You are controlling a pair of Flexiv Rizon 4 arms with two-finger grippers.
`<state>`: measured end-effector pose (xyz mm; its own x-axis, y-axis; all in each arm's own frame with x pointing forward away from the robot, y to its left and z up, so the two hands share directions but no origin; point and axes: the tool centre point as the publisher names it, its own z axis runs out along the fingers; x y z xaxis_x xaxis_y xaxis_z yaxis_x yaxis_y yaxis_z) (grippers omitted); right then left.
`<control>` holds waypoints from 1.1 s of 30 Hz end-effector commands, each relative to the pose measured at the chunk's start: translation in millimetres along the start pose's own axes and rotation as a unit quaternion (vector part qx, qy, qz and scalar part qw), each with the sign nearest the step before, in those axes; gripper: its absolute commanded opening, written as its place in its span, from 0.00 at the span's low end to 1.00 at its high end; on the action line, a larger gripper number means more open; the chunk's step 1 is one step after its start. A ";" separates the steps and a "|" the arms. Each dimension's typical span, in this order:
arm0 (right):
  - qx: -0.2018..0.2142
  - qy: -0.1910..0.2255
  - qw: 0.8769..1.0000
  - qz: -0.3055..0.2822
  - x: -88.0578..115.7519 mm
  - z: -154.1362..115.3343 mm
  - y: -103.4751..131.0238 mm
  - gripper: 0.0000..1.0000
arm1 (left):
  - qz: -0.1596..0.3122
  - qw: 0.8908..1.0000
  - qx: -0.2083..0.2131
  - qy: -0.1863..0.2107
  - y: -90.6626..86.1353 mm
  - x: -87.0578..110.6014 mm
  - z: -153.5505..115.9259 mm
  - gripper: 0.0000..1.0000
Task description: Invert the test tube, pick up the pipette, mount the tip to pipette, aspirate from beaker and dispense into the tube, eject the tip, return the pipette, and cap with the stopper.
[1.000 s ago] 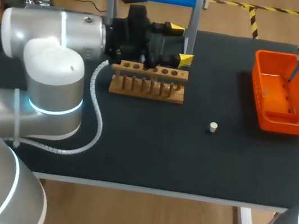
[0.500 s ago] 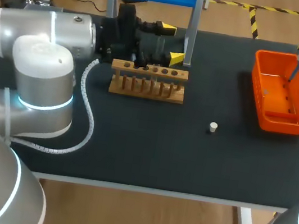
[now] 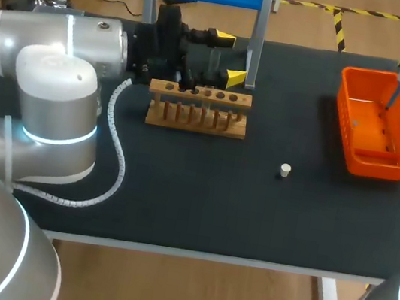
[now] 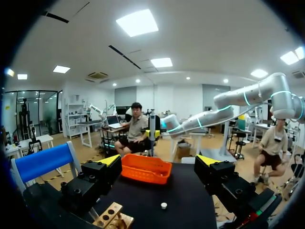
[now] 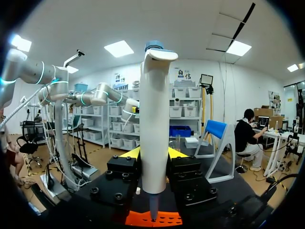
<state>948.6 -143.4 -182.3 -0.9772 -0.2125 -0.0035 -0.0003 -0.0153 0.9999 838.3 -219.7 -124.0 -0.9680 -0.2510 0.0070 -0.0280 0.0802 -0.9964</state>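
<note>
Right fingers (image 5: pixel 125 168) clamp pipette (image 5: pixel 154 119) from both sides, tip (image 5: pixel 152 212) pointing below them into bin (image 3: pixel 377 125). Ejection likely step: hold vertical, stay over bin. Left fingers (image 4: pixel 97 174) spread, empty, rack (image 3: pixel 199 108) under them; stopper (image 3: pixel 285 169) well apart.

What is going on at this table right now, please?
The right gripper is shut on the pipette, holding it upright over the orange basket. The left gripper sits by the far side of the wooden test tube rack, its fingers open with nothing between them. The small white stopper lies alone on the black table, so capping is not yet done.
</note>
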 end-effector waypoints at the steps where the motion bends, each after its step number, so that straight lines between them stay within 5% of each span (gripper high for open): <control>1: 0.001 0.002 1.000 0.000 -1.0 -1.2 0.7 0.00 | 0.000 1.000 0.001 -0.001 0.5 0.2 0.7 1.00; 10: 0.001 0.002 1.000 0.000 -1.0 -1.2 0.7 0.00 | 0.000 1.000 0.001 -0.001 0.5 0.2 0.7 1.00; 33: 0.024 -0.010 0.999 -0.032 60.6 126.3 30.0 0.00 | 0.000 1.000 0.001 -0.001 0.5 0.2 0.7 1.00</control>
<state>882.2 -62.4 -154.6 -0.9425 -0.3280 -0.0633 -0.0642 -0.0082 0.9979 838.4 -219.0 -124.0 -0.9683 -0.2496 0.0071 -0.0276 0.0790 -0.9965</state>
